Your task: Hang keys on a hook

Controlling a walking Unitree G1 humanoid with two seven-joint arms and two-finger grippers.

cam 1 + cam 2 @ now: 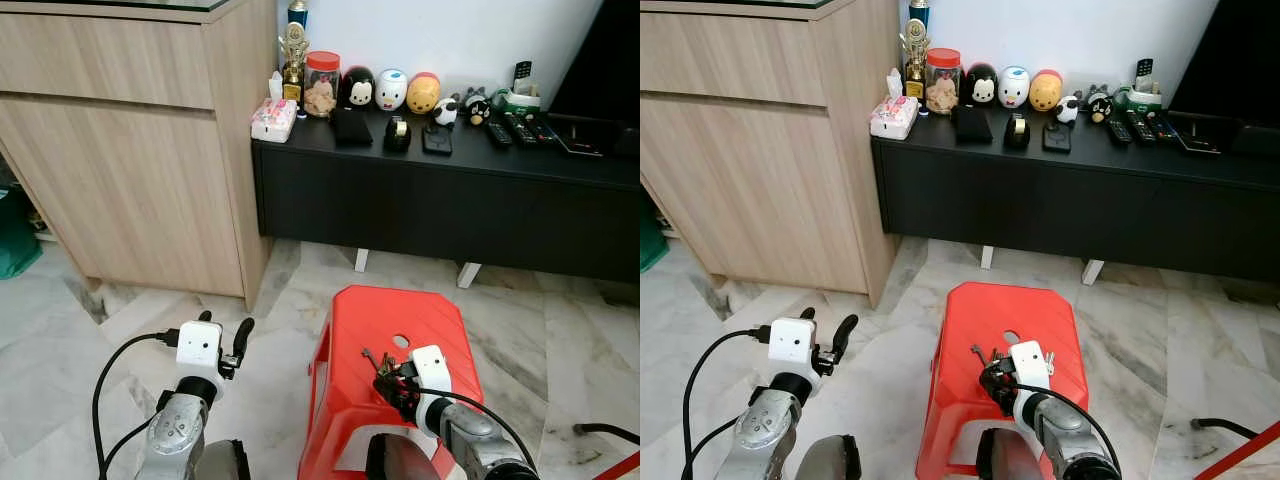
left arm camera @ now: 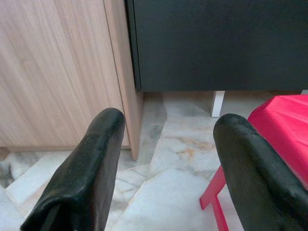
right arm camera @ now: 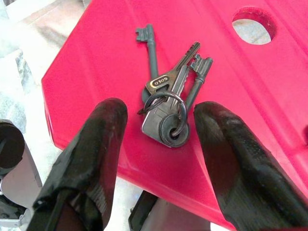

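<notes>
- On the red stool (image 1: 400, 330) in the middle of the marble floor (image 1: 80, 340) lies a bunch of keys (image 3: 168, 103), near the round hole in the seat.
- The right claw (image 3: 161, 125) hovers just over the bunch, its two black fingers (image 3: 94, 144) spread wide on either side of the key ring, gripping nothing.
- The left claw (image 1: 225, 335) is held up over the bare floor beside the stool, fingers apart and empty, facing the gap where the wooden cabinet (image 1: 130, 150) meets the low black sideboard (image 1: 450, 200).
- Along the sideboard's top stand a jar (image 1: 322, 84), round toy figures (image 1: 390, 90) and remote controls (image 1: 512, 128).
</notes>
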